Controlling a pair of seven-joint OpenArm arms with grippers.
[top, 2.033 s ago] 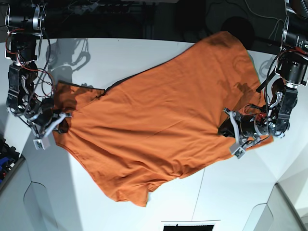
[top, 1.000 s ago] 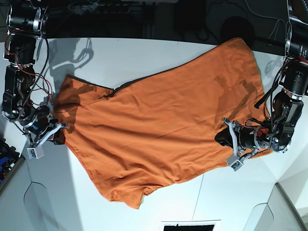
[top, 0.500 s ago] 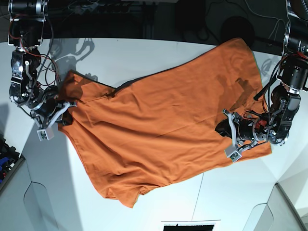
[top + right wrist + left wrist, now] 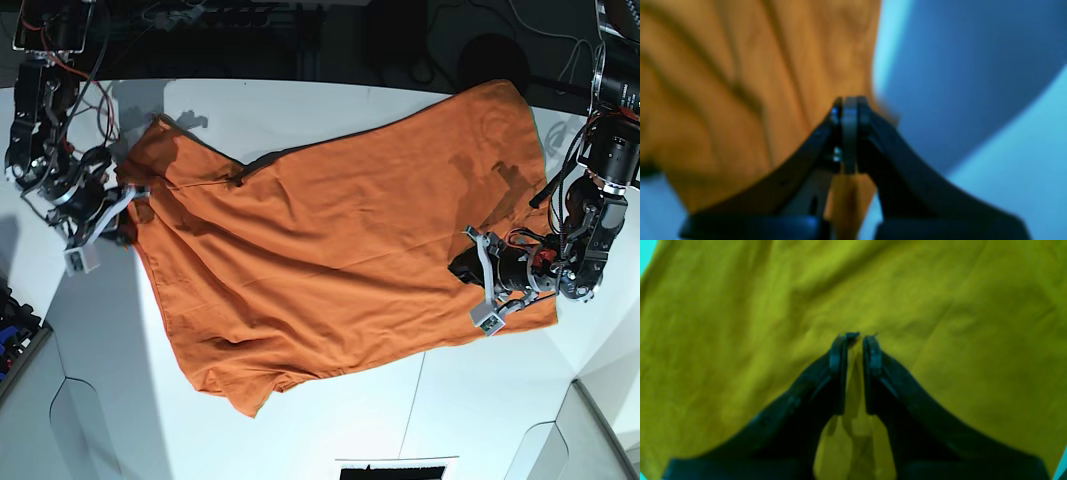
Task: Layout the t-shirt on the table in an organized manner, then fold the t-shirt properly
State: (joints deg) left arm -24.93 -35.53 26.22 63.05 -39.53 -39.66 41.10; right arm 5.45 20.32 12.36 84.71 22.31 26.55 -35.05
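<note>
The burnt-orange t-shirt (image 4: 330, 250) lies spread slantwise over the white table (image 4: 300, 110), from far right to near left. At the shirt's right edge, my left gripper (image 4: 462, 272) is nearly shut over the cloth, holding nothing. In the left wrist view the cloth looks yellow-green, and the t-shirt (image 4: 740, 306) lies below the nearly closed fingers of the left gripper (image 4: 855, 336). At the shirt's left edge, my right gripper (image 4: 130, 205) is shut on the cloth. Seen from the right wrist, that gripper (image 4: 849, 100) pinches the t-shirt (image 4: 723, 66) at its edge.
Beyond the table's far side is a dark edge (image 4: 300, 40) with cables. A thin seam line (image 4: 412, 400) crosses the near right of the tabletop. Blue items (image 4: 15, 325) sit off the table at the left. A dark panel (image 4: 390, 470) is at the bottom.
My right gripper has moved toward the far-left corner, pulling the shirt's left edge with it; the near hem has shifted left. My left gripper has barely moved.
</note>
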